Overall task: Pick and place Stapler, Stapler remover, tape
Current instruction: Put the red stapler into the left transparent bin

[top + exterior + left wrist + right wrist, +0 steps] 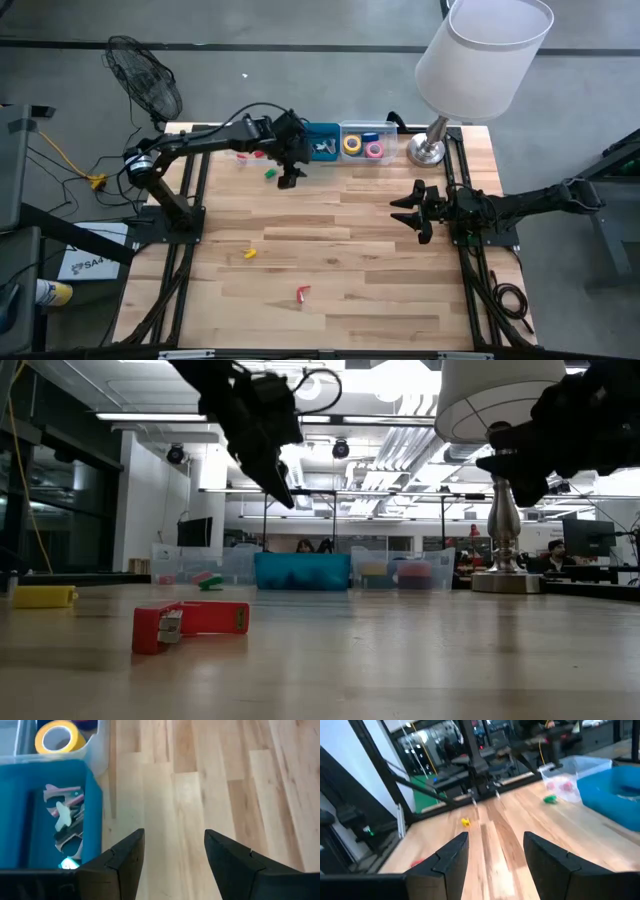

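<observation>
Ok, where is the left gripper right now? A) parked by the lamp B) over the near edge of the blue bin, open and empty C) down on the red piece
B: the left gripper hangs over the near edge of the blue bin, its fingers apart with only bare table between them.

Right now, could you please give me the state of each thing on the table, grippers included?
Left gripper: open, empty, raised beside the blue bin.
Right gripper: open, empty, raised at the table's right side.
Blue bin: holds small items.
Clear bin: holds yellow tape and pink tape.
Red piece: lying loose on the table.
Yellow piece: lying loose.
Green piece: lying loose near the left gripper.
Lamp: upright.
</observation>
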Available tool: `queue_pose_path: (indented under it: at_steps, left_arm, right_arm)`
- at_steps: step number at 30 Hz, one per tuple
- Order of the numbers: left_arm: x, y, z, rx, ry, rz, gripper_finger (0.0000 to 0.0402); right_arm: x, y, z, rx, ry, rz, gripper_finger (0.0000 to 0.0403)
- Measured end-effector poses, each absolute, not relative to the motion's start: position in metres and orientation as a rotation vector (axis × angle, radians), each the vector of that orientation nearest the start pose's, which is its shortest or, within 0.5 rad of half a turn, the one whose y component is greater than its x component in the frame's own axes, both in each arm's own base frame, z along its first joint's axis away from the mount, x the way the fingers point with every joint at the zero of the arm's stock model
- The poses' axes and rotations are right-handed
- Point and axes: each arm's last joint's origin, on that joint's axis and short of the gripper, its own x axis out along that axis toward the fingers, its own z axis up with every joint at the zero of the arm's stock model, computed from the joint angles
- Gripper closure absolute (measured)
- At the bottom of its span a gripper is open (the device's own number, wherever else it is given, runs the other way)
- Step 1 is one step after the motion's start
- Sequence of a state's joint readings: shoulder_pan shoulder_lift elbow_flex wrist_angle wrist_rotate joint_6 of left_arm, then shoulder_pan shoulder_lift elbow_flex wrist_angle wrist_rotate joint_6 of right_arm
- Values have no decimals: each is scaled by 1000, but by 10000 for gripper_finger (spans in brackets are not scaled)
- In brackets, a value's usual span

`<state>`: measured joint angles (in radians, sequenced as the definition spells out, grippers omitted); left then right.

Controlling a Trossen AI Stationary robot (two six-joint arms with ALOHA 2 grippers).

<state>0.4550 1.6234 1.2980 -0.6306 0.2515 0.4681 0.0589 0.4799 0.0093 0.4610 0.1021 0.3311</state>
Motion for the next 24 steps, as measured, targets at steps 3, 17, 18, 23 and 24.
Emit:
queue_pose_path:
  at_steps: [3,17,18,23,24]
  left_arm:
    - [309,123,274,119,929,-11,200]
    - [258,23,278,27,858,116,200]
    - [256,17,278,18,842,124,200]
    - [246,-20,269,-16,852,117,200]
    - [244,-27,268,-24,851,114,200]
  right_arm:
    - [122,4,168,310,2,-38,222]
    - [103,8,167,260,23,136,222]
    - [103,8,166,259,28,130,222]
    - [101,8,164,250,45,123,222]
    - [101,8,164,244,46,124,222]
